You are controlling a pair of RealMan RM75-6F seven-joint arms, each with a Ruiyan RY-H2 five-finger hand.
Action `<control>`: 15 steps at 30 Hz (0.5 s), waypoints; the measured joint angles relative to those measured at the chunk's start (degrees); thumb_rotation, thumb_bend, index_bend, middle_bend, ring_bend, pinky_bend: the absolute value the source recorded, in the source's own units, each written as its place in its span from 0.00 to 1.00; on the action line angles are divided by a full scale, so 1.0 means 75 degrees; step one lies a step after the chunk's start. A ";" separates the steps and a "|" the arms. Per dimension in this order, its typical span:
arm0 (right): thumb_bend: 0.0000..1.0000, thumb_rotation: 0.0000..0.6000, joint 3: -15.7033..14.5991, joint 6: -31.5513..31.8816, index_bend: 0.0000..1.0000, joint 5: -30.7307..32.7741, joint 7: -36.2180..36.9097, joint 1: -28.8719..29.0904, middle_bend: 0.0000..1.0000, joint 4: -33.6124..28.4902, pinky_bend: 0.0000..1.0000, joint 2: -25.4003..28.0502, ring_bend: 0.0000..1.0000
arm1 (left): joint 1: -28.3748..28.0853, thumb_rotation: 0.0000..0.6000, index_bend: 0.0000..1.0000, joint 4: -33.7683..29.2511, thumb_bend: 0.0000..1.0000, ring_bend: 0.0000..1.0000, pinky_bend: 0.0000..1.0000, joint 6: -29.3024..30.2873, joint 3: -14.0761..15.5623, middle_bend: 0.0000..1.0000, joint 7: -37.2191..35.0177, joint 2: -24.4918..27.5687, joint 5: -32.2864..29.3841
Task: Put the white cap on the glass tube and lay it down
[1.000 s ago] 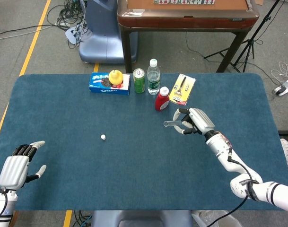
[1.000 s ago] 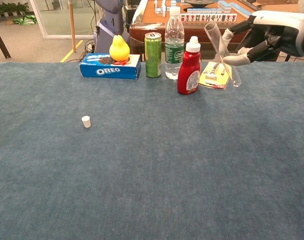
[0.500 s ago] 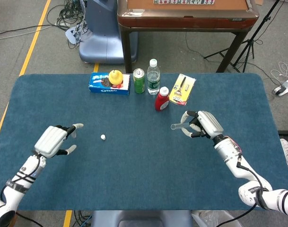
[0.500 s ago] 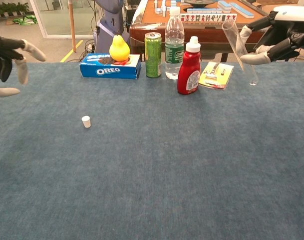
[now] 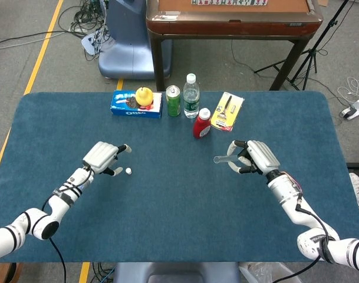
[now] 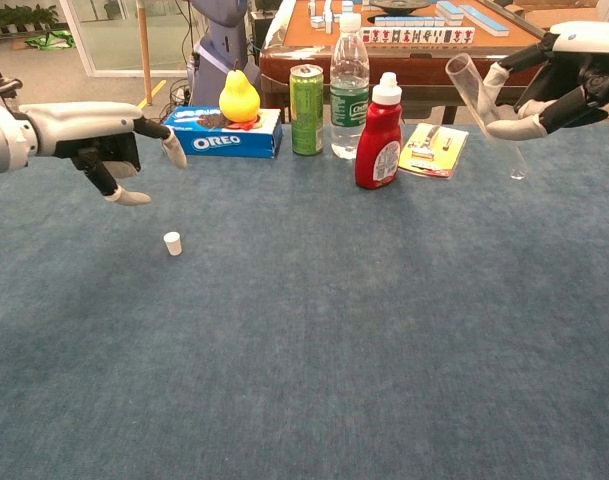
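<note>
Right hand [image 6: 559, 85] grips the fragile, slippery glass tube [image 6: 484, 110] mid-length; open left hand [image 5: 104, 158] hovers by the tiny, light white cap [image 5: 128, 171], best pinched at its sides

Light: bright, even, diffuse in both views.
Shadows: faint, soft, close under the water bottle [image 5: 191, 95].
Glare: pale sheen on the floor beyond the water bottle.
Focus: sharp around the bottle; slight blur on far background, chest view.
</note>
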 measured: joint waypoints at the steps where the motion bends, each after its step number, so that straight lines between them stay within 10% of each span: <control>1: 0.47 1.00 -0.0002 -0.0015 0.85 0.0025 -0.0035 0.0004 1.00 -0.0013 1.00 0.0001 1.00 | -0.0057 1.00 0.30 0.0067 0.25 1.00 1.00 -0.0056 0.0009 0.97 0.0073 -0.0060 -0.0055; 15: 0.47 1.00 -0.0030 -0.0174 0.85 0.0160 -0.0232 0.0010 1.00 -0.0025 1.00 0.0010 1.00 | -0.0266 1.00 0.36 0.0921 0.25 1.00 1.00 0.0204 0.0353 0.99 0.0690 -0.1103 -0.0458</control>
